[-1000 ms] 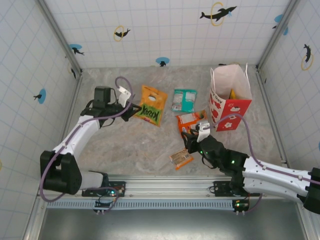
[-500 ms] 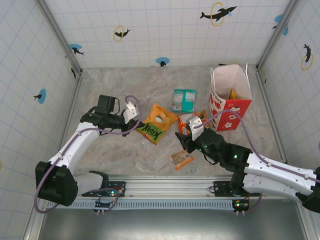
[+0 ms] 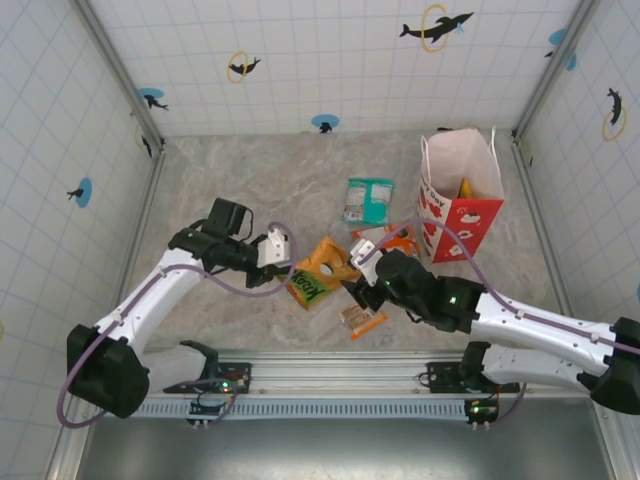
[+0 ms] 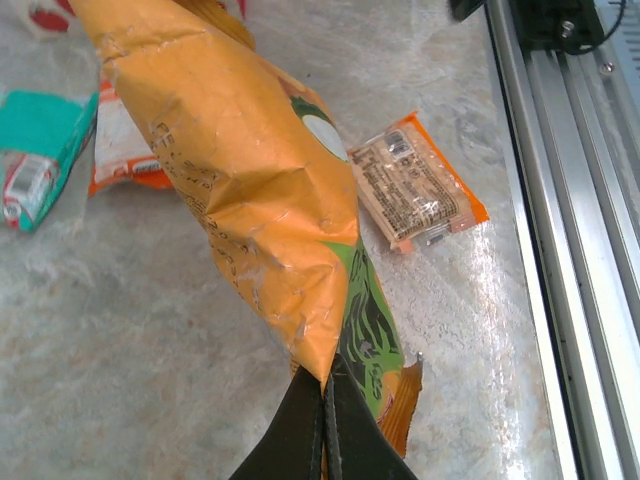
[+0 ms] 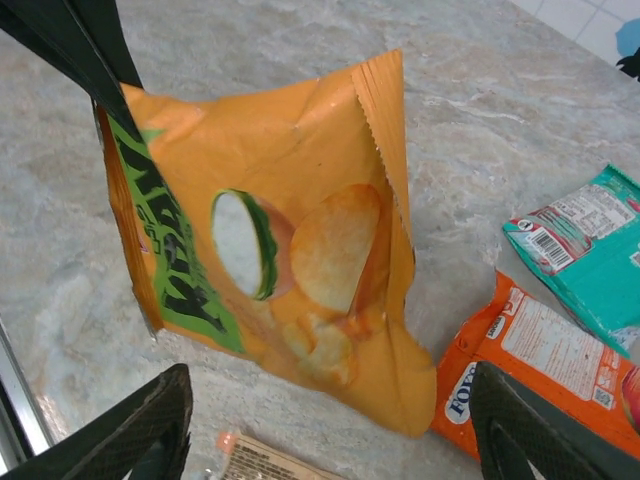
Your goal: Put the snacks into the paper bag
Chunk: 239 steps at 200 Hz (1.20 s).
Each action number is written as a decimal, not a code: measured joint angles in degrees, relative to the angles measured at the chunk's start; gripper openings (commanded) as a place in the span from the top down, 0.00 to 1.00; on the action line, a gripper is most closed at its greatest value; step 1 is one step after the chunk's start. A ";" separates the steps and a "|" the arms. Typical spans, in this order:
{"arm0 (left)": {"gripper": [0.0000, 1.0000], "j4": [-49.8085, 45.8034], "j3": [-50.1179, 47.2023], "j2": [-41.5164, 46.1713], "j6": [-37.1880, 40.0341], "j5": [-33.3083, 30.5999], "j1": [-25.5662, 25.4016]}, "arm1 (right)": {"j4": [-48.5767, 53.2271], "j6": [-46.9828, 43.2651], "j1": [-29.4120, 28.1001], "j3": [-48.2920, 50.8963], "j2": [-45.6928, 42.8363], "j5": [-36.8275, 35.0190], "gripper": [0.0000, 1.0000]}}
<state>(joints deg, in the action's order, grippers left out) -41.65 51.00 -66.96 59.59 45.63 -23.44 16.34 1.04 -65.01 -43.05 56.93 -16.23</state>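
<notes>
My left gripper is clamped on one edge of the Krax packet, light and slippery, held upright mid-table left of the paper bag; my right gripper, jaws apart, should pinch the crimped seam.

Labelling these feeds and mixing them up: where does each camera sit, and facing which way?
Top external: high behind the robot, looking down on the table; left arm and right arm show.
Left wrist: on its arm, looking along the left hand, shut on the Krax packet.
Right wrist: on its arm, looking past the open right hand.
Shared: all see the Krax packet.
</notes>
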 measured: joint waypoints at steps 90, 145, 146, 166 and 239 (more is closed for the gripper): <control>1.00 -0.70 -0.76 2.71 9.90 0.39 -5.18 | -7.17 -1.20 9.49 1.66 0.07 18.36 0.24; 1.00 1.03 -0.79 3.28 9.99 0.35 -5.35 | -8.02 0.66 10.69 2.86 0.96 29.51 0.33; 1.00 1.07 -0.79 3.28 9.97 0.35 -5.35 | -8.02 0.66 10.71 2.91 0.98 29.57 0.33; 1.00 1.99 -0.79 3.28 9.38 0.35 -5.42 | -7.80 1.05 11.23 3.98 1.51 30.14 0.40; 1.00 3.52 -0.70 3.19 4.79 -0.35 -5.77 | -9.29 1.49 12.98 7.34 -0.39 30.12 0.81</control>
<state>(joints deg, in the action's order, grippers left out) -38.13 50.30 -63.77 64.38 45.28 -29.21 7.05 2.52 -52.03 -35.70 56.53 13.89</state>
